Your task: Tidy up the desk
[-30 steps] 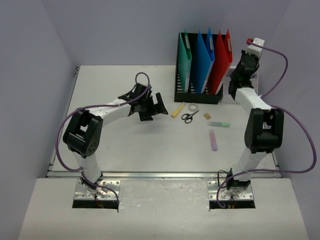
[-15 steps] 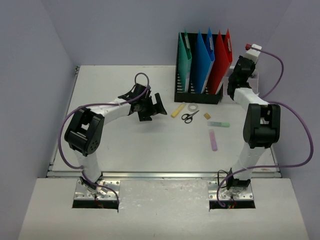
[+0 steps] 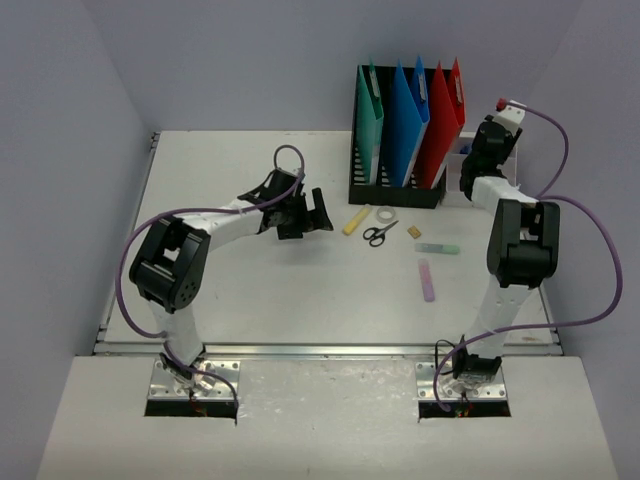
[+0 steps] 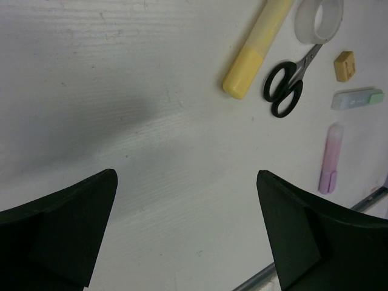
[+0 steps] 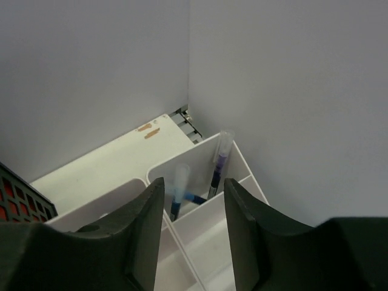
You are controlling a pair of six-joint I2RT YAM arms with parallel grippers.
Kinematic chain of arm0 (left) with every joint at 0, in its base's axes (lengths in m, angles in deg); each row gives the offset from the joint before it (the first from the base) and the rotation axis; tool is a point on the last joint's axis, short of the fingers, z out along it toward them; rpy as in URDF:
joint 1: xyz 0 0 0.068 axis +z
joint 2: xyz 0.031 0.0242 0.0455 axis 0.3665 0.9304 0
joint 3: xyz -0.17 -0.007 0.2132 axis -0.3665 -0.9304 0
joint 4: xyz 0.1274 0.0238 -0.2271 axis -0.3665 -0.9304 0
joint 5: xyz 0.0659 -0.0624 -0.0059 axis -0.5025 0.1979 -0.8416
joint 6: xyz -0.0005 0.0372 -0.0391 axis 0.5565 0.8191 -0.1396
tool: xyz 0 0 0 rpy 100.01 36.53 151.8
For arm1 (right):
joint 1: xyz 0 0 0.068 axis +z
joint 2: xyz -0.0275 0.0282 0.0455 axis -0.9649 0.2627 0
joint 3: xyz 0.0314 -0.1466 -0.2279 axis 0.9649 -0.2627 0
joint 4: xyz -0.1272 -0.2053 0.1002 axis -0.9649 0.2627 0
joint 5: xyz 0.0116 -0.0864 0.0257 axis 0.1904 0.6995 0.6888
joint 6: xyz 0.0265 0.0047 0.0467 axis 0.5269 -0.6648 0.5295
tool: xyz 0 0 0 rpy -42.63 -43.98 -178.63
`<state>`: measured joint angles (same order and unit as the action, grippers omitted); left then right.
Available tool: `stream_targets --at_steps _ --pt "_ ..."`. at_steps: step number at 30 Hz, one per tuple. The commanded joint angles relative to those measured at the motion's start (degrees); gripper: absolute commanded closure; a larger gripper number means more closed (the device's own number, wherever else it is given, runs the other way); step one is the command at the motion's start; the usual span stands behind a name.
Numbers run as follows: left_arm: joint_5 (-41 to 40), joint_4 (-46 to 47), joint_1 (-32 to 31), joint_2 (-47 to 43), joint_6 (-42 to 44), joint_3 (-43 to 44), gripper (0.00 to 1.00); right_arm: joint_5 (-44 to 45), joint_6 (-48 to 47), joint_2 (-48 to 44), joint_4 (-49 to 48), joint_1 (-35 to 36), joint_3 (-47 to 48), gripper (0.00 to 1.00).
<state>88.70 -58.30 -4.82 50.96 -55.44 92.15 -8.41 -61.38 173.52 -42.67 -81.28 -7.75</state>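
Note:
The desk (image 3: 250, 290) is a white tabletop. On its right half lie a yellow highlighter (image 3: 355, 220), a tape roll (image 3: 385, 214), black scissors (image 3: 378, 234), a small tan eraser (image 3: 415, 231), a green-capped marker (image 3: 437, 248) and a purple marker (image 3: 427, 280). My left gripper (image 3: 305, 215) is open and empty, hovering left of the yellow highlighter (image 4: 257, 51) and scissors (image 4: 285, 88). My right gripper (image 5: 191, 188) is open and empty above the white compartment box (image 5: 209, 203). A blue pen (image 5: 177, 194) and a purple pen (image 5: 219, 163) stand in its back compartment.
A black mesh file holder (image 3: 400, 190) with green, blue and red folders stands at the back, left of the right gripper (image 3: 480, 150). Walls close in on three sides. A metal rail (image 3: 330, 349) runs along the front edge.
The right wrist has dropped much lower over the compartment box. The left gripper has stayed almost in place, still open.

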Motion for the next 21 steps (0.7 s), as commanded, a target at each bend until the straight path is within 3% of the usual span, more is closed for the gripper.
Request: stream_targets --at_steps 1,7,11,19,21 --pt "-10.4 5.6 -7.3 -5.9 10.1 -2.5 0.10 -6.4 2.8 -6.2 -0.7 -0.5 -4.5 0.49" --pt "-19.1 7.1 -17.0 -5.9 22.2 0.6 0.22 -20.9 0.1 -15.5 7.4 -0.5 -11.4 0.33" --pt "-20.5 4.4 -20.7 -2.5 25.7 5.3 0.30 -31.7 -5.0 -25.7 15.4 -0.5 -18.4 0.32" --pt "-20.4 1.9 -21.4 6.7 26.6 16.6 0.33 -38.4 -8.1 -40.4 32.2 -0.5 -28.0 0.28" --pt "-20.7 1.8 -21.7 9.8 27.9 19.8 0.38 -39.1 -8.4 -43.4 33.9 -0.5 -29.5 0.27"
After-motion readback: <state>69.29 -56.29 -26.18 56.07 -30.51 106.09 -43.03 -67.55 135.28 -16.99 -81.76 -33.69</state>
